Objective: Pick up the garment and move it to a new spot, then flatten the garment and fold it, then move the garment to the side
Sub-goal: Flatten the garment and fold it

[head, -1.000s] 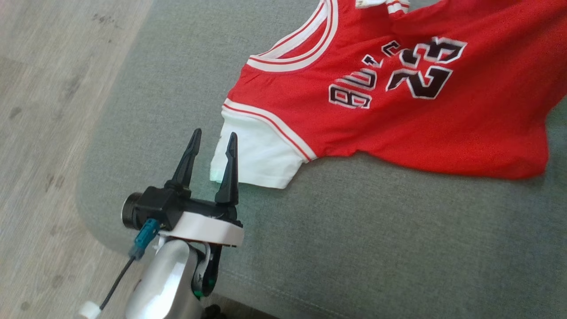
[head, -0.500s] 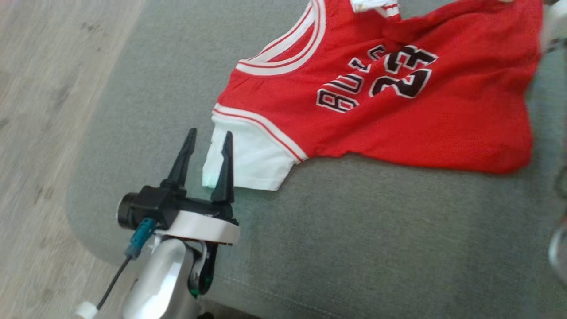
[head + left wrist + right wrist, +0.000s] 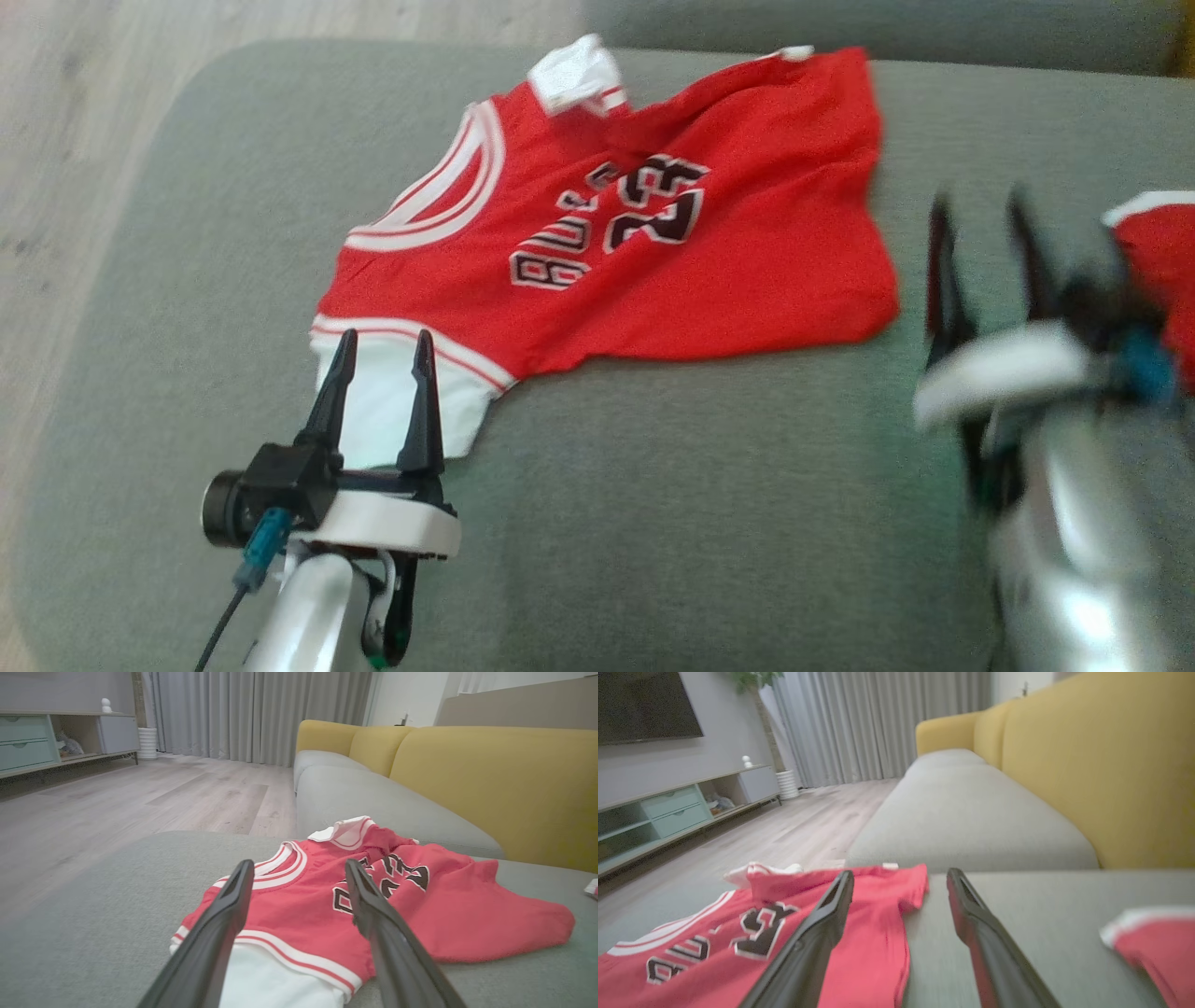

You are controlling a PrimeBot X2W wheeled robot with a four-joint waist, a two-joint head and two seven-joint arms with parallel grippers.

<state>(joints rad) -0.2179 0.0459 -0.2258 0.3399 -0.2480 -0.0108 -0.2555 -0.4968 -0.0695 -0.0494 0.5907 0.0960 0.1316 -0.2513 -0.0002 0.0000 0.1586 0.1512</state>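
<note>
**Sofa** [image 3: 700, 523]: the grey seat lies under and ahead of both my jaws. Its yellow backrest [image 3: 490, 779] stands beyond my fingertips, off to their right.

**Shirt** [image 3: 728, 280]: red and numbered, it lies face up on the seat, ahead of my left jaws and to the left of my right jaws. It is not flat. The far sleeve is bunched up and the body ripples toward the hem.

**Second red cloth** [image 3: 1158, 243]: a white-edged piece on the seat just right of my right jaws, apart from the shirt.

**White sleeve** [image 3: 392, 411]: the near one lies below and between my left fingers. I cannot tell whether the tips touch it.

**Left gripper** [image 3: 385, 336]: jaws spread wide, nothing held.

**Right gripper** [image 3: 978, 201]: blurred from the head, but my wrist view shows the fingers well apart with bare seat between them. Nothing is held. The hem corner lies just to their left.

**Assessment:** the shirt appears to be set down at its spot. Flattening is the step in hand and folding is not yet begun. The next move calls for my left jaws to close on the near sleeve edge and my right jaws on the hem. Both should then draw outward to take out the ripples. The cloth is thin and the cushion soft, so the pinch must be low and shallow.
</note>
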